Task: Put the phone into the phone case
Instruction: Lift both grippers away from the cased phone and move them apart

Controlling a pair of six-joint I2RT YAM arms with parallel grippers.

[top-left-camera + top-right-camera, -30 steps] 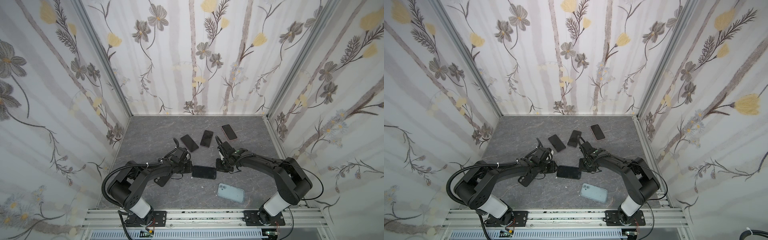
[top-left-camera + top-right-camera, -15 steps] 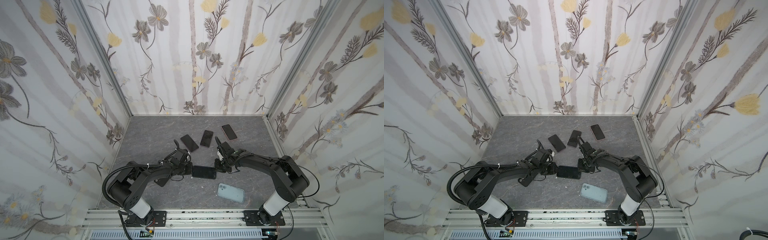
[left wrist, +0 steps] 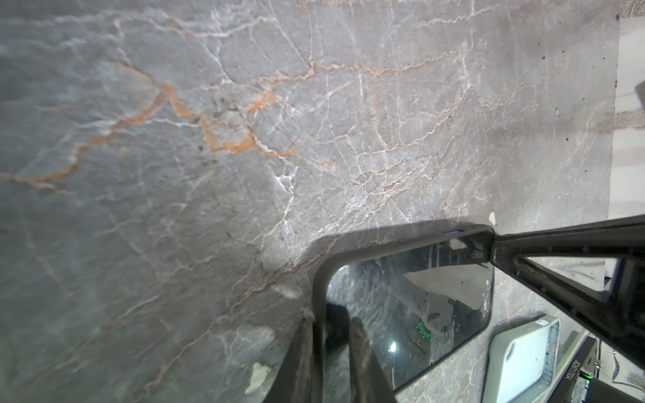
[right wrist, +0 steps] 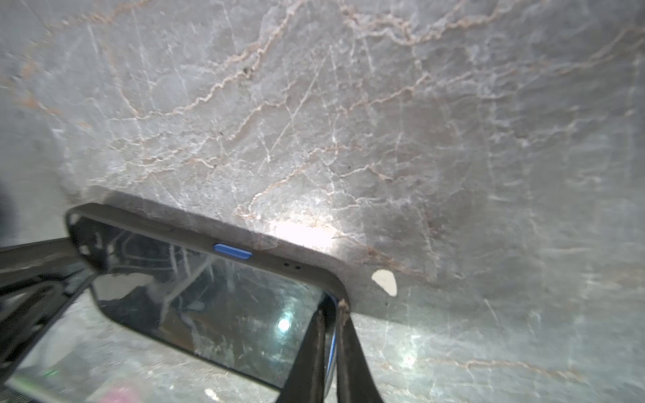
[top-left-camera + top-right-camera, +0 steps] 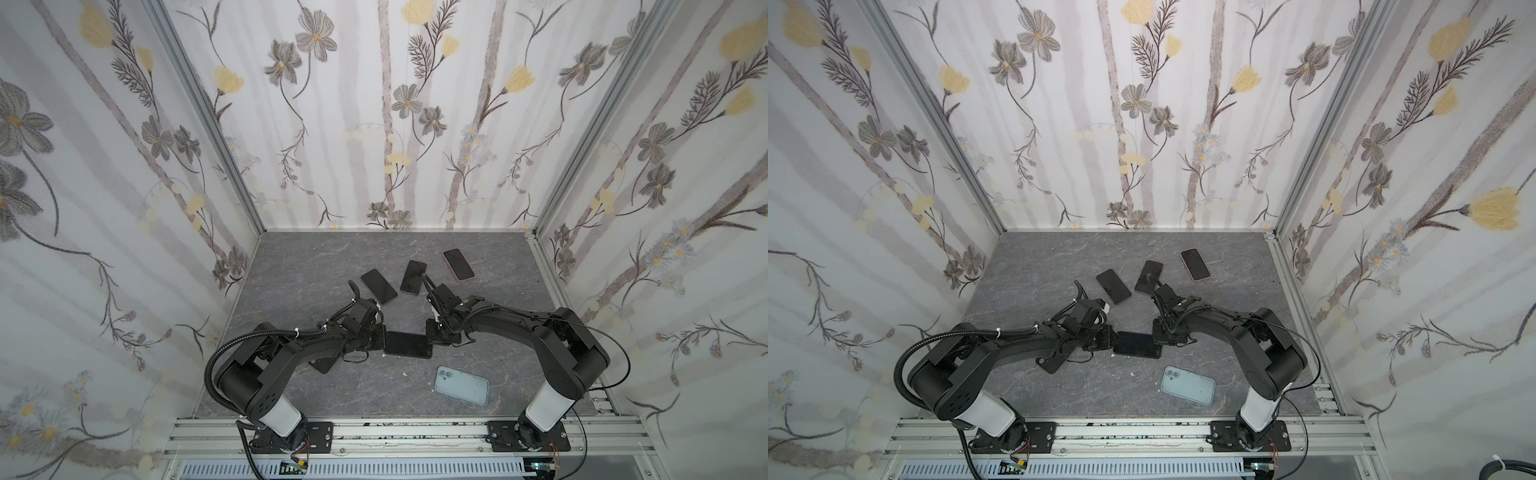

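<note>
While two jaws pinch one phone (image 5: 407, 344), three phones (image 5: 413, 277), one case (image 5: 461, 385).

In both top views the light is bright, even and diffuse; the pale walls (image 5: 374, 124) look slightly washed, and the arms (image 5: 519, 324) throw only faint, soft shadows on the grey counter (image 5: 316, 266). The wide lens makes the wall corners lean outward toward the frame edges. Both wrist views are dimmer and softer, smeared toward their borders. In the right wrist view a white glare patch burns out the counter beside the phone (image 4: 216, 314), whose glass mirrors a small bright spot of light.
</note>
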